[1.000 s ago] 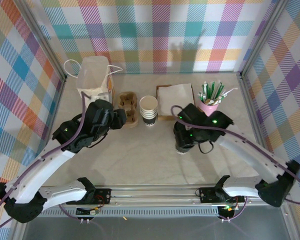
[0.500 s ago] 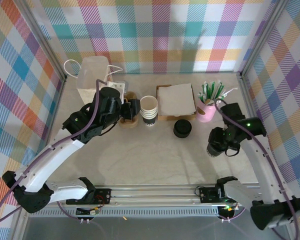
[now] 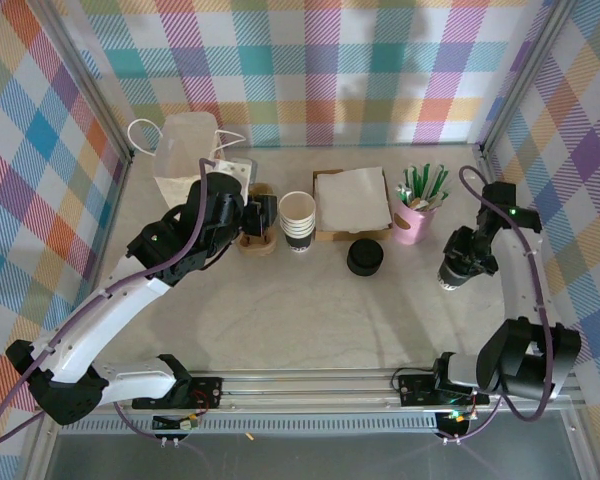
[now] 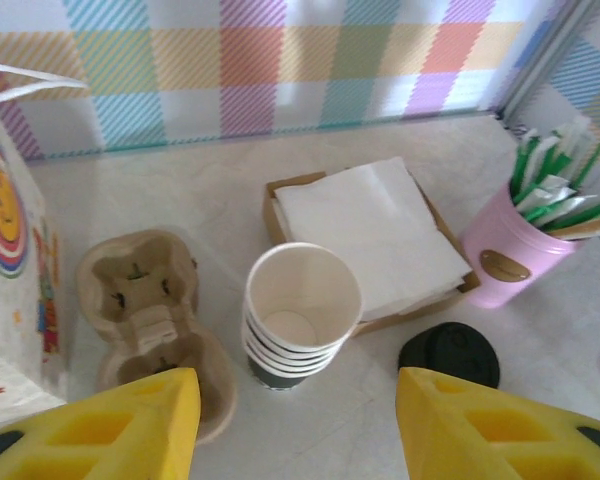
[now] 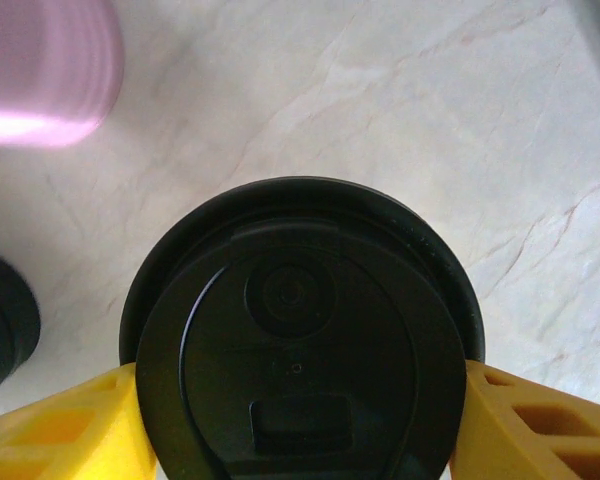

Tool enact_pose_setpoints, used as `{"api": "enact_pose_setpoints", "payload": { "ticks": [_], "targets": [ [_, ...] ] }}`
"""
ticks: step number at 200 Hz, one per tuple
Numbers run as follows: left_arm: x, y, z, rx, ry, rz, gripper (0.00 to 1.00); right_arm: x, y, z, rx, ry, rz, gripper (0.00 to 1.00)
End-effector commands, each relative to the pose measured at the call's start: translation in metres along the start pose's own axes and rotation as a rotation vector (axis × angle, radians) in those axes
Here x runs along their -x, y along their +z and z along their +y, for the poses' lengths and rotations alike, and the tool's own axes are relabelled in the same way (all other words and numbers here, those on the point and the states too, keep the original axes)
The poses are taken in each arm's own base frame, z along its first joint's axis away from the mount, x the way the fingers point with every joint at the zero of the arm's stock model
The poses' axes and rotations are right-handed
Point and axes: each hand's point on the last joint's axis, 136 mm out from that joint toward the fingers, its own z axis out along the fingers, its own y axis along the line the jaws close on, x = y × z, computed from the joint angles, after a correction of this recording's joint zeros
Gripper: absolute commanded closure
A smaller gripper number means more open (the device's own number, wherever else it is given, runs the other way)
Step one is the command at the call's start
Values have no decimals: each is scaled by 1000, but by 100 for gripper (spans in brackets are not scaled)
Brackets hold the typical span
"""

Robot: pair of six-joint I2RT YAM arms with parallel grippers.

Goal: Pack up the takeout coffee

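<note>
**Coffee at far right, carrier and bag across the frame to the left**

The takeout coffee (image 3: 458, 272) hangs at the right middle of the overhead frame, clamped by its sides in the right end effector (image 5: 300, 425). The yellow fingers (image 5: 60, 425) press either side under the black lid. The lid faces straight up at the wrist camera, so its long axis looks upright.

The cardboard carrier (image 4: 145, 300) and the paper bag (image 3: 185, 155) lie well apart from it, at upper left. The left end effector (image 4: 298, 420) hovers just beside the carrier, jaws parted and empty.

The move probably runs rightward, away from the pink pot (image 3: 415, 222), the lid stack (image 3: 364, 257) and the spare cups (image 3: 298, 220), on the worktop (image 3: 310, 310).
</note>
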Motion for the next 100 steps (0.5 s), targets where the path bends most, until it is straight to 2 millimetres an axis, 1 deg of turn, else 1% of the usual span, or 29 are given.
{"api": "enact_pose_setpoints", "payload": {
  "ticks": [1, 28, 51, 76, 100],
  "targets": [
    [18, -15, 27, 117, 9, -53, 46, 31, 3, -7, -28, -43, -76, 49],
    [17, -19, 48, 173, -5, -45, 46, 45, 15, -10, -37, -55, -68, 48],
    [16, -24, 64, 216, -24, -35, 46, 53, 24, -10, -47, -79, -50, 46],
    [16, -30, 78, 254, -36, -31, 46, 56, 33, -10, -51, -96, -22, 44],
    [12, -35, 86, 269, -50, -30, 46, 58, 37, -13, -71, -110, -10, 40]
  ]
}}
